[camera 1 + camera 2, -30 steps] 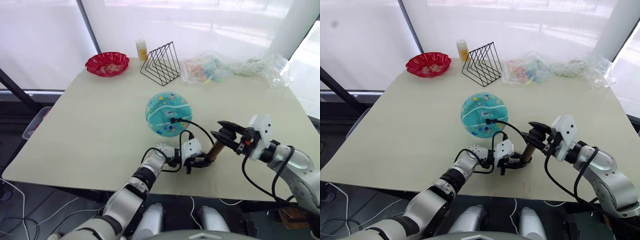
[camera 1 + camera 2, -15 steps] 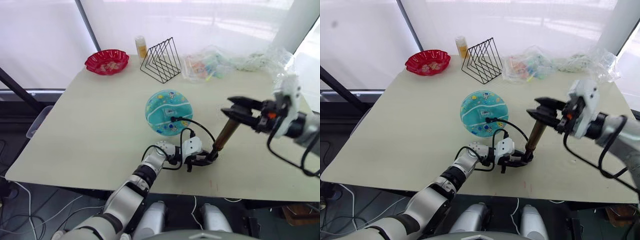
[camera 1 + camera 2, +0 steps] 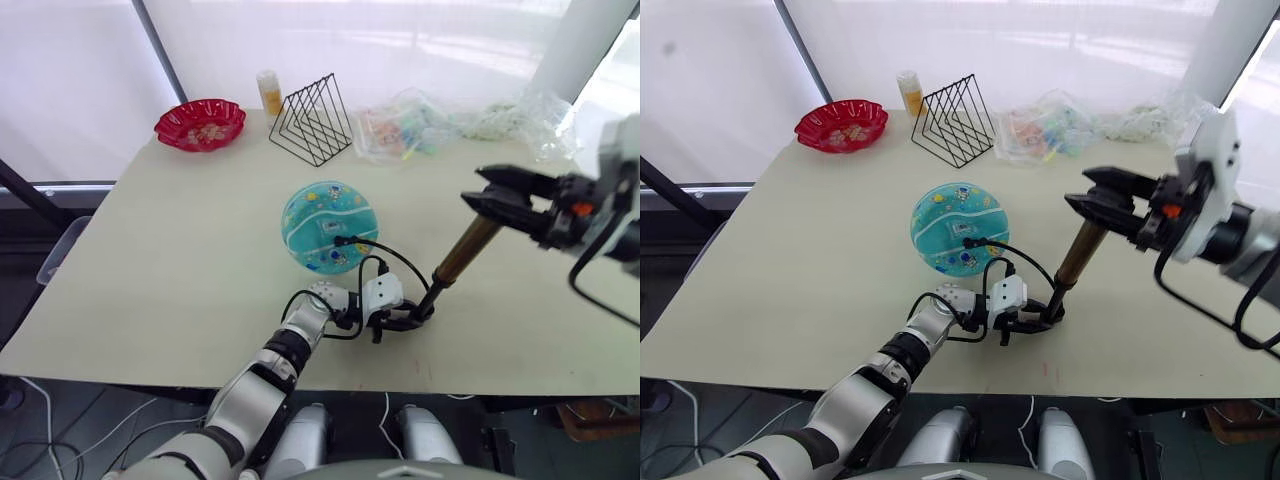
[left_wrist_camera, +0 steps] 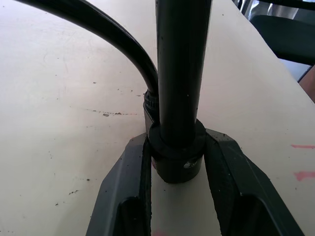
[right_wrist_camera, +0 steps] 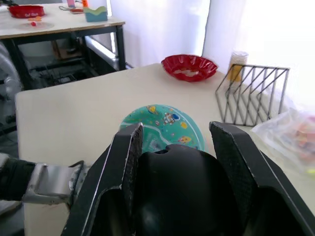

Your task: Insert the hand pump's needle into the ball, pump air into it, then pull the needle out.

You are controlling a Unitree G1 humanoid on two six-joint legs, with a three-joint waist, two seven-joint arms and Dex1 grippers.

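The left arm is silver-grey metal with black joint rings and a looping black cable behind the white-housed left gripper point(image 3: 402, 322), whose fingers point(image 4: 129, 196) are matte black wedges. The right gripper point(image 3: 497, 196) has black fingers on a white housing with a small red mark, trailed by black cable.

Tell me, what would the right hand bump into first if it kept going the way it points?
Probably the ball: the right hand, shut on the pump handle, points toward it, though depth is unclear.
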